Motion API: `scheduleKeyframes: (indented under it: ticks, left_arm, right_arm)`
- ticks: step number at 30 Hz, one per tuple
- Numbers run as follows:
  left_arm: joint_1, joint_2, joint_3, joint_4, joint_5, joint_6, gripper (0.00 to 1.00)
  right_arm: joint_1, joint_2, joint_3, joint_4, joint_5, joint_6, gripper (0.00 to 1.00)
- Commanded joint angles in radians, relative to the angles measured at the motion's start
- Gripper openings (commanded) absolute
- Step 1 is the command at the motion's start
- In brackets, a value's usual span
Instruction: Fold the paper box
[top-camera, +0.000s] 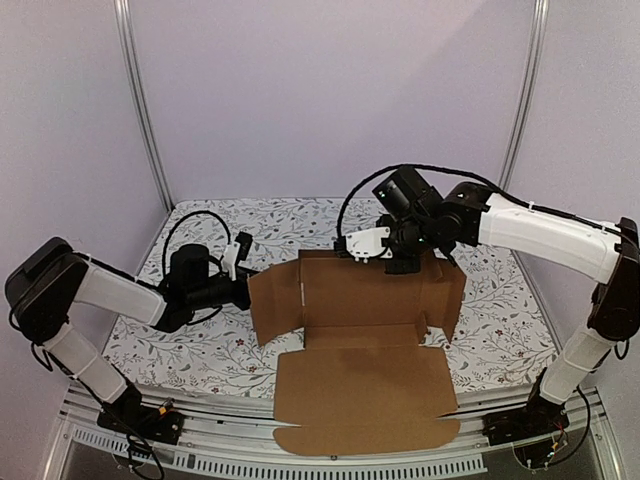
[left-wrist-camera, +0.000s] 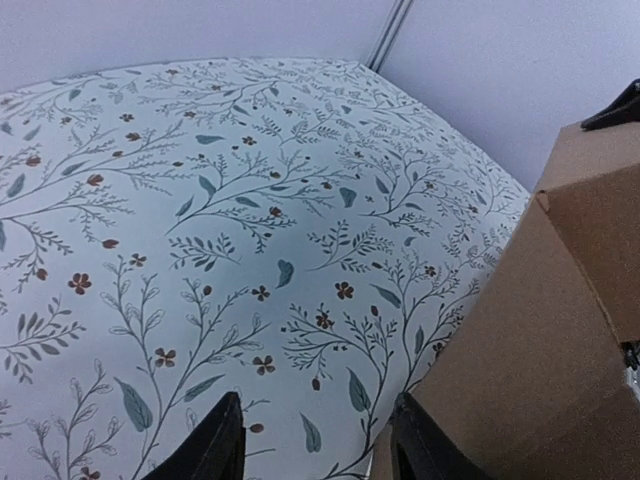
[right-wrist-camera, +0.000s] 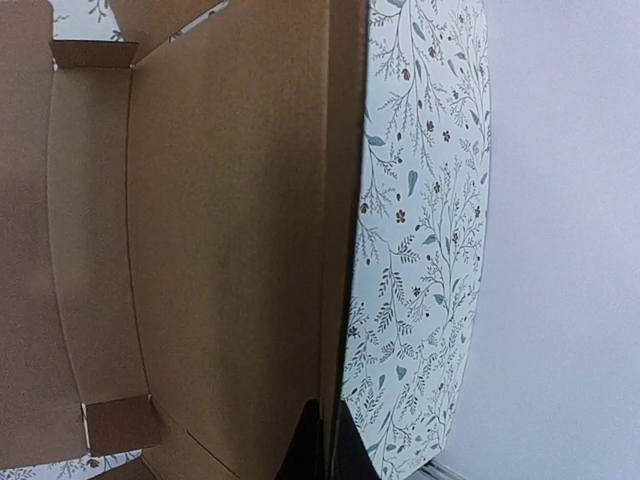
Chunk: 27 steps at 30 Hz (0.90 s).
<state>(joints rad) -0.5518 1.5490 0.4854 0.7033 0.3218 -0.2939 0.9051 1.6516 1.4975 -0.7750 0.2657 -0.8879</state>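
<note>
Floral white tablecloth (top-camera: 150, 345) spread wide, leafy sprigs and small brown blossoms all over. Behind it, plain pale lilac wall (top-camera: 330, 90). Slim metal post (top-camera: 143, 110) rising at its far left corner, second post (top-camera: 523, 100) at far right. Along its near edge, ribbed aluminium rail (top-camera: 200, 462). Soft, even light.
</note>
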Motion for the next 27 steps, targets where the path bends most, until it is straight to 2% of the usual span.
scheduleKeyframes:
  ticks: [1, 8, 12, 19, 27]
  left_arm:
    - [-0.035, 0.037, 0.007, 0.111, 0.182, 0.022, 0.51]
    - [-0.082, -0.078, -0.048, 0.035, 0.069, 0.009, 0.55]
    - [-0.110, -0.141, -0.073, 0.022, 0.065, 0.013, 0.56]
    - [-0.183, -0.111, -0.049, 0.008, 0.023, 0.030, 0.60]
    - [-0.328, -0.137, -0.108, 0.072, -0.161, 0.029, 0.61]
  right_arm:
    - [0.008, -0.001, -0.062, 0.106, 0.072, -0.032, 0.00]
    - [0.027, -0.029, -0.133, 0.191, 0.112, -0.028, 0.00]
    - [0.062, -0.063, -0.190, 0.231, 0.142, -0.043, 0.00]
    - [0.131, -0.095, -0.283, 0.315, 0.217, -0.075, 0.00]
    - [0.195, -0.156, -0.437, 0.487, 0.376, -0.127, 0.00]
